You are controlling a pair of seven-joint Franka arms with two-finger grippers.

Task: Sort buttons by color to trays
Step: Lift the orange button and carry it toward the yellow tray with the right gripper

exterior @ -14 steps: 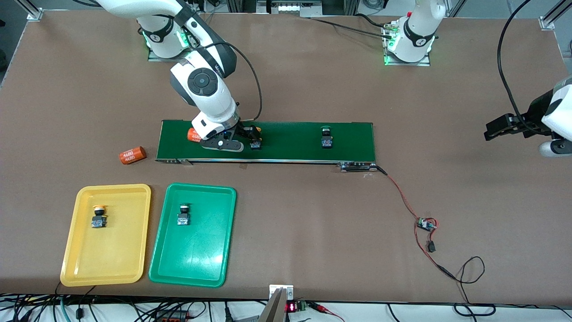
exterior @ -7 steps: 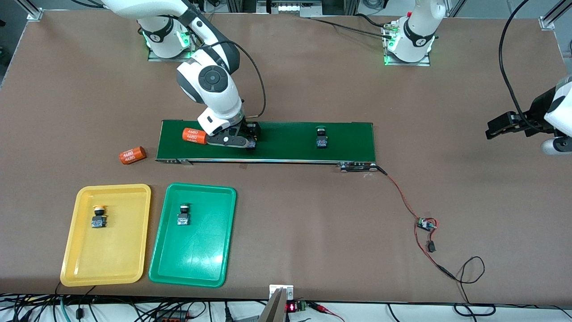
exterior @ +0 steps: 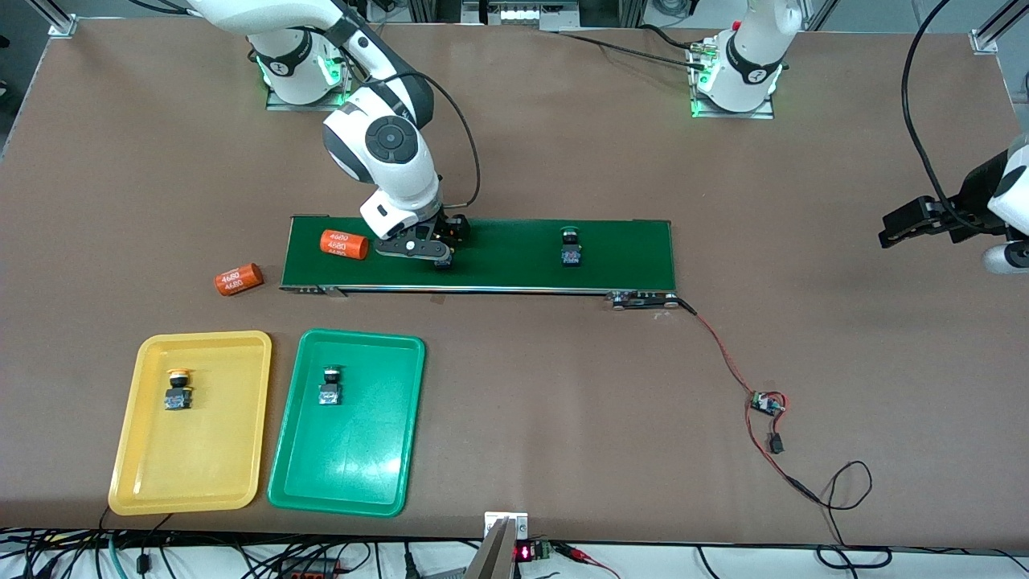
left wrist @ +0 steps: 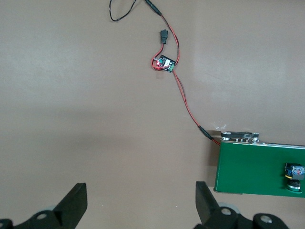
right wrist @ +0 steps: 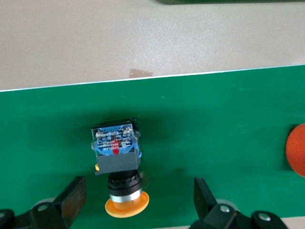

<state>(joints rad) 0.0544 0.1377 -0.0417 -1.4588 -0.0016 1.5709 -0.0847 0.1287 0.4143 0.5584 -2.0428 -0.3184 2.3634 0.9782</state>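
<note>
- Right wrist view shows the right gripper (right wrist: 136,200) low over the dark-green conveyor belt (right wrist: 214,119), its two fingers (right wrist: 71,198) spread wide with nothing pinched.
- Between those fingers lies a yellow-capped button (right wrist: 118,167) on its side on the belt; its black-and-blue body points away from the fingers' roots, its yellow cap lies nearest the gripper, and neither finger touches it.
- Out past one finger, at the edge of that view, an orange cylinder (right wrist: 296,150) lies on the belt.
- Front view puts the right gripper (exterior: 438,256) over the belt, with the orange cylinder printed "4680" (exterior: 344,244) just beside it toward the right arm's end of the table.
- A green-capped button (exterior: 571,248) sits on the belt (exterior: 498,256), well apart from the right gripper's fingers, toward the left arm's end.
- A second orange cylinder (exterior: 239,279) lies on the brown table (exterior: 563,402) just off the belt's end.
- The yellow tray (exterior: 145,482) holds one yellow-capped button (exterior: 178,390); the green tray (exterior: 354,474), beside it, holds one green-capped button (exterior: 330,386). Both trays lie nearer the front camera than the belt.
- The left gripper (left wrist: 140,210) waits in the air over bare table off the belt's end, fingers (left wrist: 75,205) spread and empty; past them lie a red-and-black wire (left wrist: 188,107) and a small circuit board (left wrist: 165,63).
</note>
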